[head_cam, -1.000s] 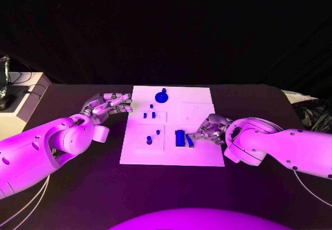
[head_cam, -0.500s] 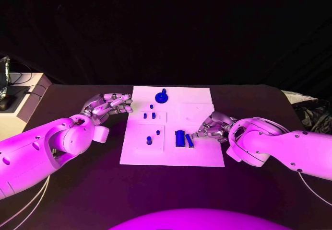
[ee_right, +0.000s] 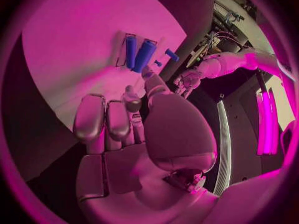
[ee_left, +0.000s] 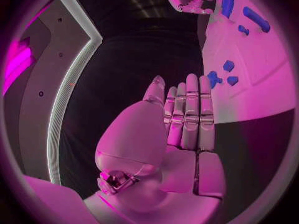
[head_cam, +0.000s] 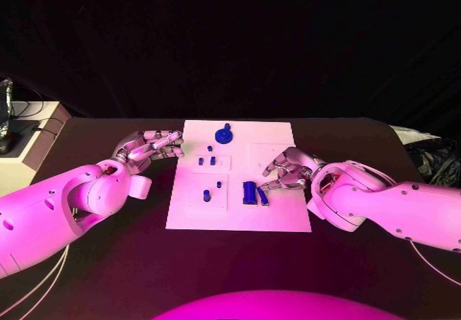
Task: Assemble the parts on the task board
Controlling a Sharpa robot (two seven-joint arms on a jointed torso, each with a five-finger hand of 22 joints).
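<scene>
The right robot hand (head_cam: 288, 175) hovers empty, fingers curled, just beside two blue cylinders (head_cam: 254, 193) lying at 5 o'clock on the task board (head_cam: 274, 143). The left robot hand (head_cam: 152, 145), fingers loosely curled (holding nothing), waits at the board's 9 o'clock edge. Several smooth plastic-looking parts lie loose; assembly seems largely unfinished.

Black table (head_cam: 115, 267), white task board (head_cam: 278, 220)
The board lies flat mid-table; a pale box-like thing (head_cam: 34, 130), hard to make out, stands left of it.
</scene>
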